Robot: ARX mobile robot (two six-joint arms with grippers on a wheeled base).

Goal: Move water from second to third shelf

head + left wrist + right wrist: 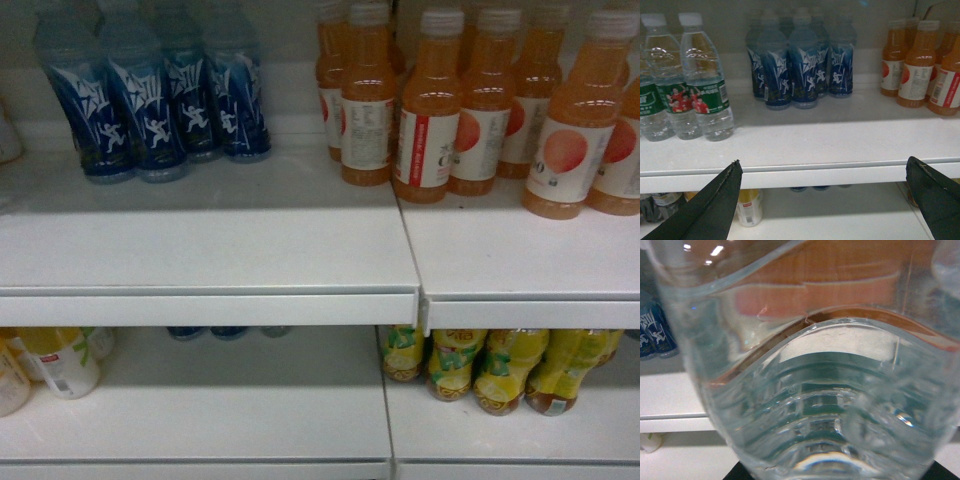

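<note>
A clear ribbed water bottle (815, 390) fills the right wrist view, and my right gripper (837, 476) is shut on it; only dark finger corners show at the bottom edge. Other water bottles (705, 85) with green labels stand at the left of the second shelf (805, 145). My left gripper (823, 161) hangs open in front of that shelf's lip, with nothing between its black fingers (715, 200). Below lies another white board (230, 410); I cannot tell whether it is the third shelf. Neither gripper shows in the head view.
Blue sports-drink bottles (160, 100) stand at the back of the second shelf (200, 240), with orange juice bottles (470, 110) on the adjoining board to the right. On the lower level are yellow drink bottles (500, 365) at the right and a white-labelled bottle (65, 365) at the left.
</note>
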